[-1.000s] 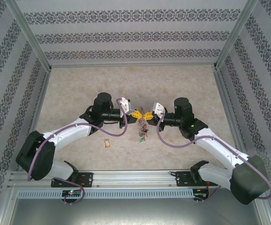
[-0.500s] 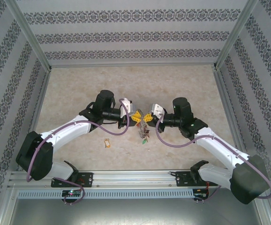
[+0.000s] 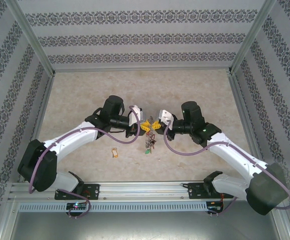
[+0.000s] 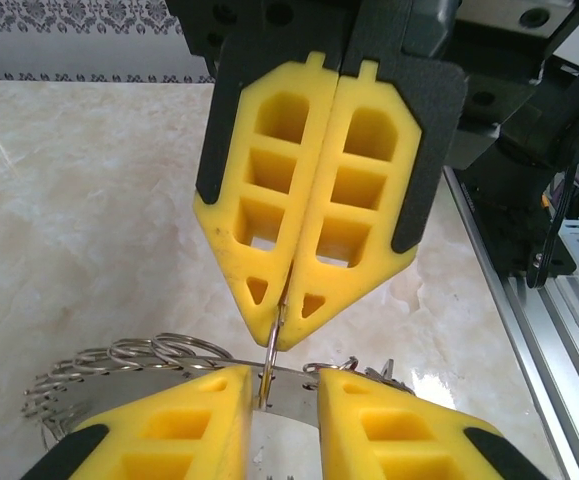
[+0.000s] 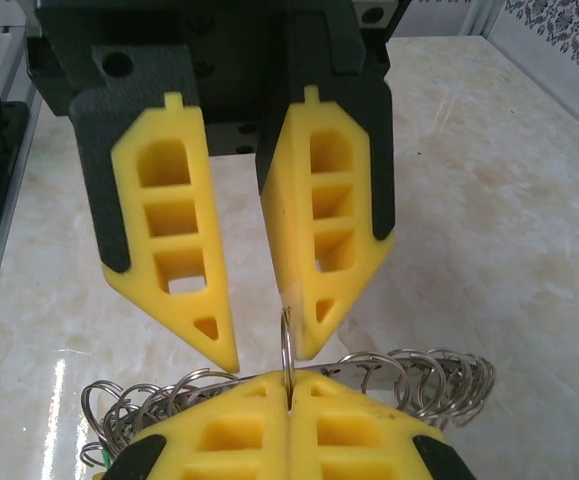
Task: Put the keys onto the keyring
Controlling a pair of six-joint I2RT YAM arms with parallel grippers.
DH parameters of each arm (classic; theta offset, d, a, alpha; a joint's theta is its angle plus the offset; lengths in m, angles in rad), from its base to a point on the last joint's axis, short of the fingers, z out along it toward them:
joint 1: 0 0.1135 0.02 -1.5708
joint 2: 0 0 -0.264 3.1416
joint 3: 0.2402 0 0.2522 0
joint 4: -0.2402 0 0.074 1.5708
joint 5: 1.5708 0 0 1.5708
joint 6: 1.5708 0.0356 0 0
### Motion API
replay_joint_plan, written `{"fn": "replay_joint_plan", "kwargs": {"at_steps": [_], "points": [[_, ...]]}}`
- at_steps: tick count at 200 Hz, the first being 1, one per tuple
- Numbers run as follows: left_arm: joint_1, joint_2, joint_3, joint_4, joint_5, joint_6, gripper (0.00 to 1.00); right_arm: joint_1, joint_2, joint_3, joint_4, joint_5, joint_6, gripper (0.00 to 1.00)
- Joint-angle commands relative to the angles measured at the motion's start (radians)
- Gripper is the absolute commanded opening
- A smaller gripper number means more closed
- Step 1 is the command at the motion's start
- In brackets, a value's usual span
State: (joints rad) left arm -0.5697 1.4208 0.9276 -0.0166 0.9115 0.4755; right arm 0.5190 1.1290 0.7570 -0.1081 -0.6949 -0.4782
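Left wrist view: we see the right gripper (image 4: 285,328) pressed together on a thin loop of the keyring (image 4: 119,390) at 12 o'clock from our spread left gripper (image 4: 284,385), so we should hold that loop steady and centred before closing.

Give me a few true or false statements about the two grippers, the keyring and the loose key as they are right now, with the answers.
1. The right gripper is shut on a ring of the keyring. True.
2. The left gripper is clamped shut. False: its jaws stand apart.
3. A tan-tagged key lies on the table, apart from the keyring. True.
4. The keyring lies flat, far from both grippers. False: it hangs under their meeting tips.
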Motion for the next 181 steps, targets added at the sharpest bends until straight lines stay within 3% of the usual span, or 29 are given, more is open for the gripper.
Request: {"fn": "replay_joint_plan", "kwargs": {"at_steps": [1,154,181], "points": [[-0.007,0.013,0.03,-0.015,0.003,0.028,0.24,0.015,0.007,0.054,-0.022,0.008,-0.02,0.0],[-0.009,-0.022,0.013,0.035,-0.022,0.008,0.21,0.058,0.035,0.17,-0.209,0.051,-0.071,0.0],[-0.009,-0.024,0.014,0.038,-0.017,0.008,0.15,0.065,0.051,0.197,-0.257,0.067,-0.091,0.0]]}}
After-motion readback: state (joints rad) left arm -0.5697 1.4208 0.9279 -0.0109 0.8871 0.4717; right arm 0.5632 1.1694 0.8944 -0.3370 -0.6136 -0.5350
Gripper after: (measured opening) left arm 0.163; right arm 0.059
